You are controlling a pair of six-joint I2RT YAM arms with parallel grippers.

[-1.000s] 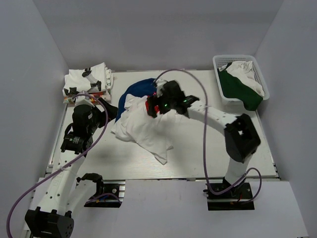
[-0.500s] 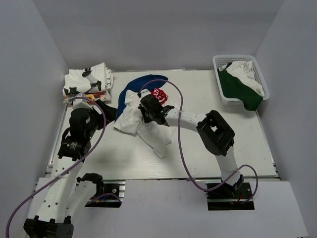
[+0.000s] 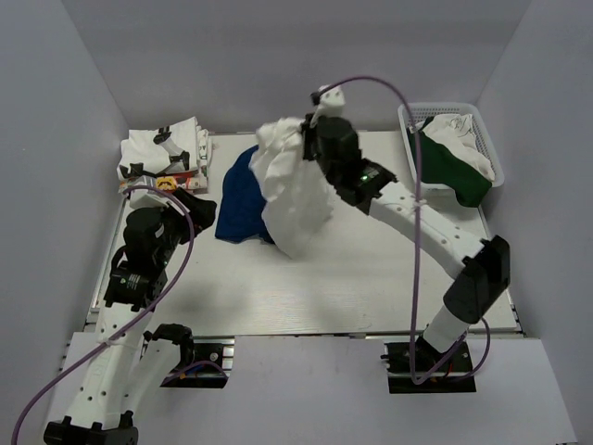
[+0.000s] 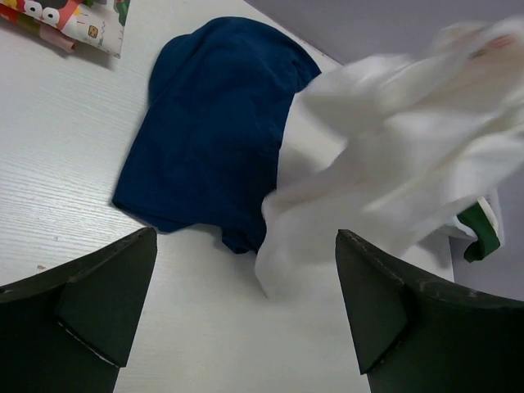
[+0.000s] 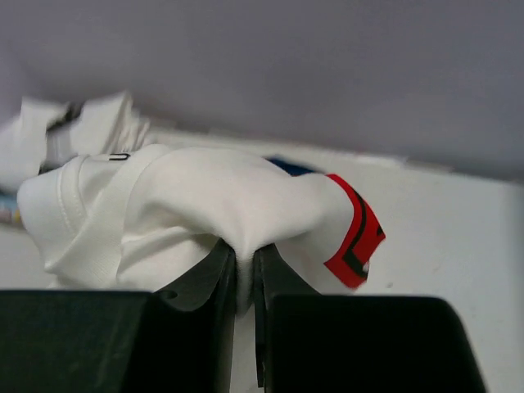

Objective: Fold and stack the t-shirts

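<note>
My right gripper [image 3: 310,141] is raised above the back middle of the table and shut on a bunched fold of a white t-shirt [image 3: 289,190] with a red print [image 5: 352,237]. In the right wrist view the cloth [image 5: 188,196] is pinched between the fingers of that gripper [image 5: 244,260]. The shirt hangs down, its lower end near the table. A dark blue t-shirt [image 3: 236,193] lies flat to its left, also seen in the left wrist view [image 4: 213,123]. My left gripper [image 4: 246,311] is open and empty, high over the table [image 3: 193,221] near the blue shirt's near-left side.
A stack of folded printed t-shirts [image 3: 162,153] sits at the back left corner. A white mesh basket [image 3: 408,116] at the back right holds a white and dark green tee [image 3: 454,165]. Grey walls enclose the table on three sides.
My right gripper closed on the white t-shirt and lifted it up and toward the back, uncovering the blue shirt. The left arm drew back slightly and stayed open.
</note>
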